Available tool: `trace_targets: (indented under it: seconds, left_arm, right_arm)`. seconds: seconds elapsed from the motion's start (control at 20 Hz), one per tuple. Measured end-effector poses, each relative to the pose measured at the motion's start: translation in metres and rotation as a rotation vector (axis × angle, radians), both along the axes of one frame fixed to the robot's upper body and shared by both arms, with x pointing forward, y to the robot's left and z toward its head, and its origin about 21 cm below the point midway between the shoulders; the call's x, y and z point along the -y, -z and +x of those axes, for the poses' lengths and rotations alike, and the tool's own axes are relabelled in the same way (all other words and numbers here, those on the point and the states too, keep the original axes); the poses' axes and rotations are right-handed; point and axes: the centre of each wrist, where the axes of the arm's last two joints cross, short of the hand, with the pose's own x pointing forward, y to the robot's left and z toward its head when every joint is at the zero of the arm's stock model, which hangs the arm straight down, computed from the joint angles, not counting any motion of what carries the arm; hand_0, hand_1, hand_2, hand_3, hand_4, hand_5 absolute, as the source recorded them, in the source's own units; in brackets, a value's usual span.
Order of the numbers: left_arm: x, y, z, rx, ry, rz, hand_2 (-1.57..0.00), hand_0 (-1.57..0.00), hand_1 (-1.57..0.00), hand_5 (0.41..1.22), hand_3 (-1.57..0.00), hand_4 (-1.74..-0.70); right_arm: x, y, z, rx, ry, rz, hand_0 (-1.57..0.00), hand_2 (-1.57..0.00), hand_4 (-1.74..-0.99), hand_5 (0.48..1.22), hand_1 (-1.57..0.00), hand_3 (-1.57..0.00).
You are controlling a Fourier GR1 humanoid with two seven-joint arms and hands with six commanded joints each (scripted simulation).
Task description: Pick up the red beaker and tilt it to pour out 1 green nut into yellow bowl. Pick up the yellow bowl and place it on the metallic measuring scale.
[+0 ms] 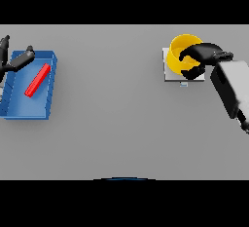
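Observation:
The yellow bowl (179,50) sits tilted on the metallic measuring scale (171,76) at the far right of the table. My right hand (202,58) is shut on the bowl's right rim, fingers curled over its edge and thumb below. The red beaker (37,80) lies on its side inside the blue bin (44,106) at the far left. My left hand (12,58) hovers over the bin's upper left corner, fingers straight and apart, holding nothing. No green nut is visible.
The blue bin's walls surround the red beaker. The grey table (112,114) stretches between the bin and the scale. My right forearm (232,87) comes in from the right edge.

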Motion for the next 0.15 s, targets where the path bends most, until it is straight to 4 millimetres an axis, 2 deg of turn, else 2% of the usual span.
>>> trace_targets:
  seconds: [0.15]
  left_arm:
    - [-0.0012, 0.0029, 0.0, 0.003, -0.014, -0.013, 0.0, 0.0, 0.0, 0.734, 0.0, -0.82]
  right_arm:
    - [-0.004, 0.0007, 0.0006, -0.011, -0.016, -0.012, -0.05, -0.12, -1.308, 0.733, -0.05, -0.35]
